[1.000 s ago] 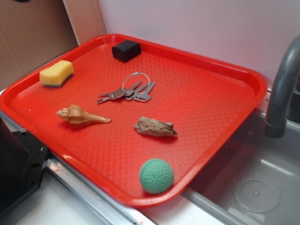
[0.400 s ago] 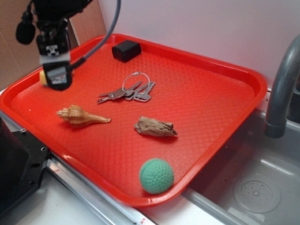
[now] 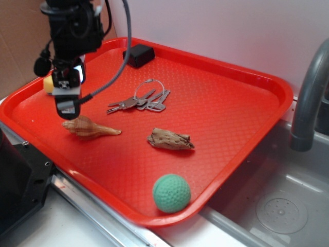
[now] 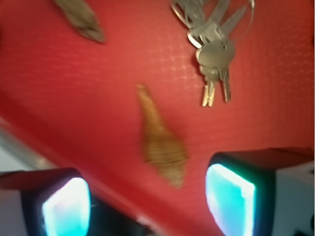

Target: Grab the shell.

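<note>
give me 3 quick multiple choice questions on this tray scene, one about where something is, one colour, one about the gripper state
1. Where does the shell lie on the red tray?
A. beside the green ball
B. near the tray's left edge, below the gripper
C. on top of the keys

2. What colour is the ball?
A. green
B. yellow
C. black

3. How is the gripper?
A. shut on the shell
B. shut on the keys
C. open, holding nothing

Answers:
1. B, the shell sits at the left, apart from the keys and the ball.
2. A, it is a dimpled green ball at the tray's near edge.
3. C, the wrist view shows both fingers spread with the shell lying on the tray between them.
</note>
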### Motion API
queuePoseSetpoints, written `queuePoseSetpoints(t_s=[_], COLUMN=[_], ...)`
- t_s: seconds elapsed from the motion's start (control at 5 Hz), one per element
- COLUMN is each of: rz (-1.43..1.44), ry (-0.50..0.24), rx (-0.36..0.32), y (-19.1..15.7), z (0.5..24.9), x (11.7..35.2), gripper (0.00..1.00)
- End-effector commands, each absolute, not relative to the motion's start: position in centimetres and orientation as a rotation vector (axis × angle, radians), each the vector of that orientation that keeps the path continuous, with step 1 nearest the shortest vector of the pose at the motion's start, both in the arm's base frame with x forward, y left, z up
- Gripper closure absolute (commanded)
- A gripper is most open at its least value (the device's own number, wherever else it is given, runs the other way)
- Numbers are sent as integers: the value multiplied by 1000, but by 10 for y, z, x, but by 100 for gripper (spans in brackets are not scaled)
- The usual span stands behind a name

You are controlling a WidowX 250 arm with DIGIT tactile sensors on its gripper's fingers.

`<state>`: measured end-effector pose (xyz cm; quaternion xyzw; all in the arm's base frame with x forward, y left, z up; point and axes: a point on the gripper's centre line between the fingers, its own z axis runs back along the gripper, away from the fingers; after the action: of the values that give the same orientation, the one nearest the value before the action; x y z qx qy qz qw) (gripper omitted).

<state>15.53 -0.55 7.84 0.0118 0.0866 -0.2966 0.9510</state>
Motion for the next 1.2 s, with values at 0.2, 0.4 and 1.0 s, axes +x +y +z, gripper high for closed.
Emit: queuePoseSetpoints(t_s=[0.2, 0.4, 1.0], rz=[-620, -605, -571], ry=[248, 268, 256], rx=[38, 70, 83], y=[-3, 0, 7], z=[46, 33, 13], x=[146, 143, 145], gripper=[0, 0, 100])
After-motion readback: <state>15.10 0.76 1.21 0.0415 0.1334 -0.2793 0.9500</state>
